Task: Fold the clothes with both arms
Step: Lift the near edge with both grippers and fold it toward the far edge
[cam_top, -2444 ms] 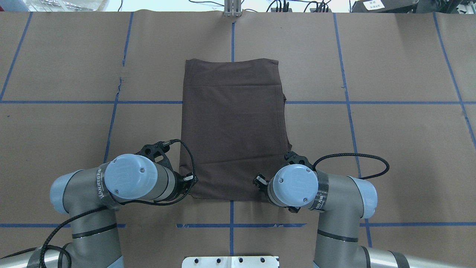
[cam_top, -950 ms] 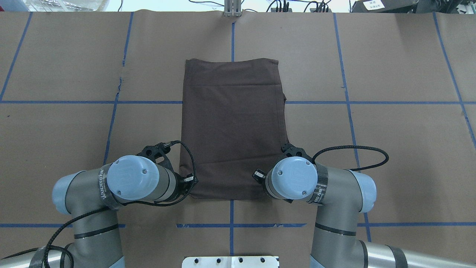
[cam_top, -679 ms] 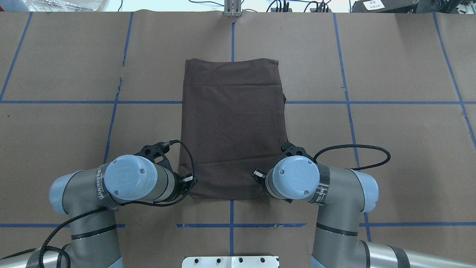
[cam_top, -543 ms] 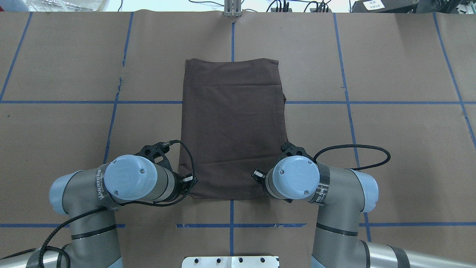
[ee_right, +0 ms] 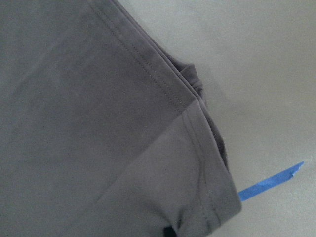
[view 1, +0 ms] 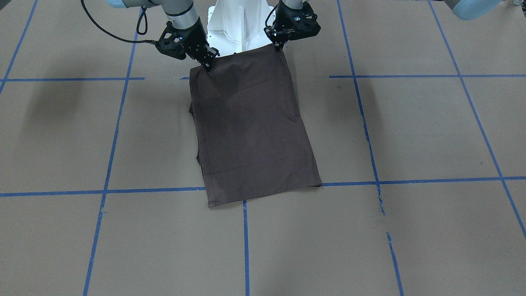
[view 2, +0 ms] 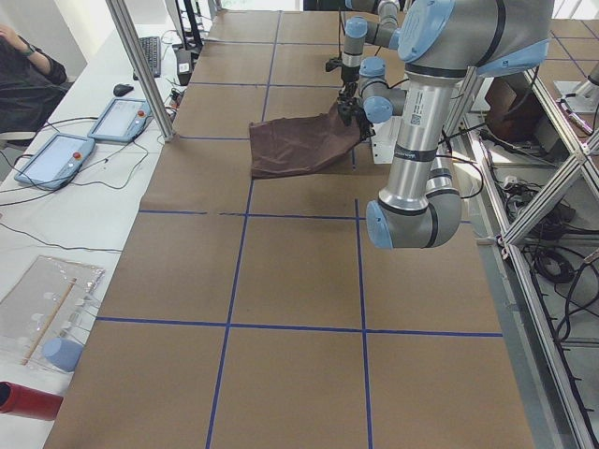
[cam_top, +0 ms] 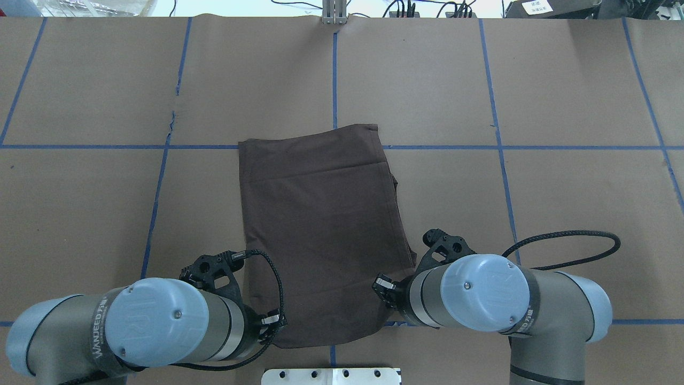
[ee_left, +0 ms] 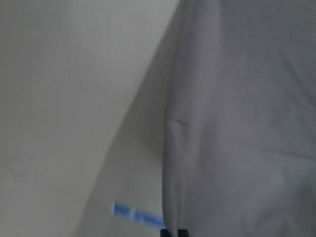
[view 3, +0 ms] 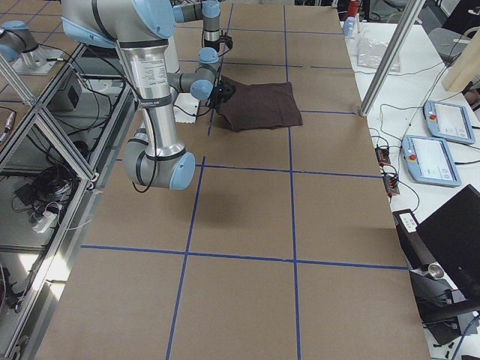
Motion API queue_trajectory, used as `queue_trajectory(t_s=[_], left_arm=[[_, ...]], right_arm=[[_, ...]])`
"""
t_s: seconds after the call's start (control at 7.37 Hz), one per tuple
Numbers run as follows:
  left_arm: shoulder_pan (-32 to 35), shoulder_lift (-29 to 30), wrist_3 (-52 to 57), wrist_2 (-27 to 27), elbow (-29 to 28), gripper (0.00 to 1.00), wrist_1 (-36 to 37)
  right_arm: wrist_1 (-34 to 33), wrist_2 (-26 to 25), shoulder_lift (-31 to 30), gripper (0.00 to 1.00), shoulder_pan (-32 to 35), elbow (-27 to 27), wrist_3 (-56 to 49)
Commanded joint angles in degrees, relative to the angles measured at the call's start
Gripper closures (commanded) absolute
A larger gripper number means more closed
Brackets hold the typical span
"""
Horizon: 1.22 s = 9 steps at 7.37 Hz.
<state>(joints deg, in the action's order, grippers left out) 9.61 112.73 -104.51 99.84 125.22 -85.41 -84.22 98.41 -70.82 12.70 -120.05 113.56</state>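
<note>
Overhead exterior: seeing a dark brown short-sleeved T-shirt [cam_top: 320, 230], folded into a long rectangle, lying on the brown paper-covered worktop [cam_top: 561, 214] and straddling the centre line of the blue tape grid [cam_top: 502, 160]. Slightly skewed. Far edge about on the cross tape line, near end just short of the white pedestal base [cam_top: 331, 374].

Grey metal left arm [cam_top: 155, 329] with light-blue joint caps over the near left corner, grey metal right arm [cam_top: 481, 299] over the near right corner. Black braided cable [cam_top: 561, 251] looping off the right wrist. Jaws hidden under the wrists from up there.

Exterior front-facing: reading left jaws as clenched on one near corner of the cloth and right jaws as clenched on the other. Rest of the cloth flat on the worktop.

Exterior left: near end rising a little toward the jaws.

Right wrist-mounted: stacked seamed layers along one side edge, blue tape just beyond. Left wrist-mounted: blurred, mostly cloth plus bare paper.

Off the worktop: a person's dark sleeve [view 2: 28, 70] and two tablets [view 2: 56, 154] on a side desk.
</note>
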Motion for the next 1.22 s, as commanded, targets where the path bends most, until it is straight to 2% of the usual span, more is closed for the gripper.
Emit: queue_trajectory(t_s=[0.0, 0.41, 0.54, 0.81, 1.09], left_arm=[[0.31, 0.21, 0.44, 0.09, 0.20, 1.00, 0.50], [10.39, 0.91, 5.35, 0.61, -0.50, 1.00, 0.59], [14.17, 1.09, 8.50, 3.40, -1.81, 1.00, 0.24], [18.76, 4.33, 11.94, 4.57, -8.47, 1.00, -0.54], [21.40, 4.87, 12.49, 4.66, -13.83, 1.00, -5.79]], right_arm=[[0.72, -0.85, 1.64, 1.00, 1.52, 0.95, -3.23], [0.55, 0.37, 9.71, 1.00, 11.35, 8.57, -7.72], [0.64, 2.03, 12.35, 1.00, 14.17, 12.17, -8.78], [0.73, 2.75, 17.45, 1.00, 17.26, 18.33, -10.99], [1.16, 2.84, 22.55, 1.00, 18.76, 24.91, -11.16]])
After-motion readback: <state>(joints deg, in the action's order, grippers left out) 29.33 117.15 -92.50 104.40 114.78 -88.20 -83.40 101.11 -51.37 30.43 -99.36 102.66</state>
